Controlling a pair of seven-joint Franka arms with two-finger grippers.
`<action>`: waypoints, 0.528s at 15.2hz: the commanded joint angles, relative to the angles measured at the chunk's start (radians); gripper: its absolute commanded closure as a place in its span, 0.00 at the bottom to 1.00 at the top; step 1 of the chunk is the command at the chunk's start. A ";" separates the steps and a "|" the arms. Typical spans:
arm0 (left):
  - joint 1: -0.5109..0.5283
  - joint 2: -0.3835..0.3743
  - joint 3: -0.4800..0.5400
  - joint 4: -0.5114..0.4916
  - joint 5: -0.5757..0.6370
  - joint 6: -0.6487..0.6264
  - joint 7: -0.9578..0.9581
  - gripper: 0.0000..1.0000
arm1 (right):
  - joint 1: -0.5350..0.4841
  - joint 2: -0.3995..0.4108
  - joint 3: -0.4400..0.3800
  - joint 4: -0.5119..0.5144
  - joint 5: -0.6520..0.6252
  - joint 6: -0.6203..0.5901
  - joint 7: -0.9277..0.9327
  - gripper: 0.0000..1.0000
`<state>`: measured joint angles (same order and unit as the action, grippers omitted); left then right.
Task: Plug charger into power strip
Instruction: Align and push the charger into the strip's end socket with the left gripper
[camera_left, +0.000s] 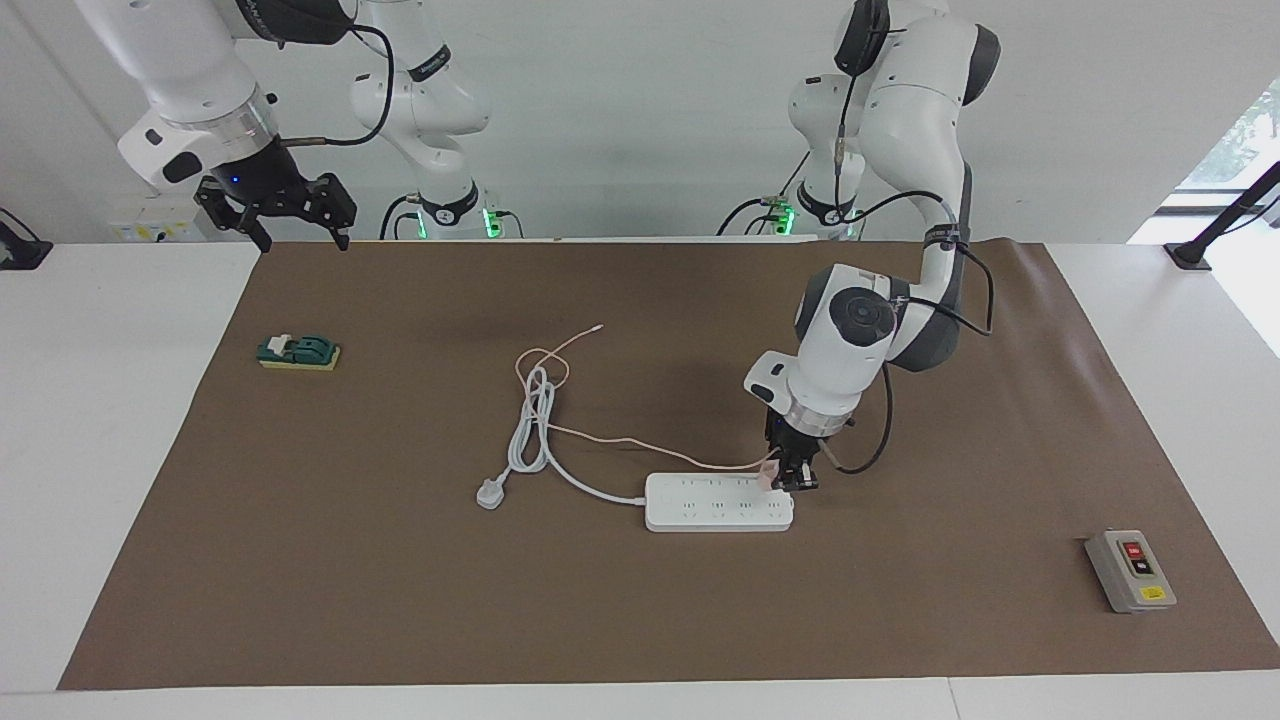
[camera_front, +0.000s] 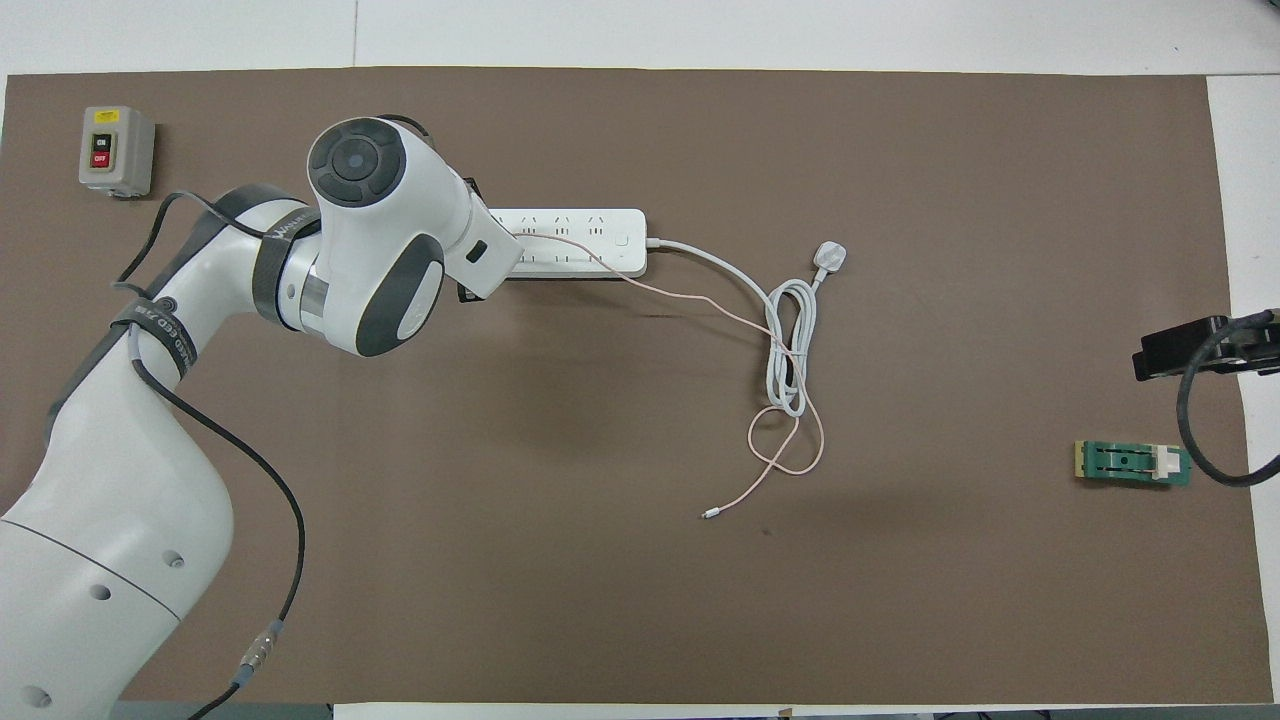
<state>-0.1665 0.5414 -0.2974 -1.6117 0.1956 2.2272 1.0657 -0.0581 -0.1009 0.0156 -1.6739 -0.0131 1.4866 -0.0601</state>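
one charger (camera_left: 768, 474) pinched in left gripper (camera_left: 790, 479) fingers, at power strip (camera_left: 718, 502) end toward left arm, mid-surface. seating unclear. risk: pins misaligned, strip slides under push; taut pink cable (camera_left: 640, 443) drags plug askew. right gripper (camera_left: 277, 208) waits aloft, fingers spread.

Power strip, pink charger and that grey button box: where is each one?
power strip (camera_left: 700, 510): facing view, bare top face.
charger (camera_left: 767, 477): facing view, pink cube body.
grey button box (camera_front: 116, 150): overhead view, front face with the buttons.
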 joint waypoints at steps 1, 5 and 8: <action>0.030 0.092 -0.023 0.018 0.041 0.023 0.075 1.00 | -0.008 -0.020 0.006 -0.015 -0.015 -0.012 0.016 0.00; 0.032 0.098 -0.026 0.024 0.039 0.025 0.105 1.00 | -0.008 -0.020 0.006 -0.015 -0.015 -0.012 0.016 0.00; 0.041 0.100 -0.032 0.038 0.036 0.017 0.106 1.00 | -0.008 -0.019 0.006 -0.015 -0.015 -0.012 0.016 0.00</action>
<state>-0.1490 0.5659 -0.3169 -1.6007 0.2119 2.2261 1.1483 -0.0581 -0.1010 0.0156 -1.6739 -0.0131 1.4866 -0.0601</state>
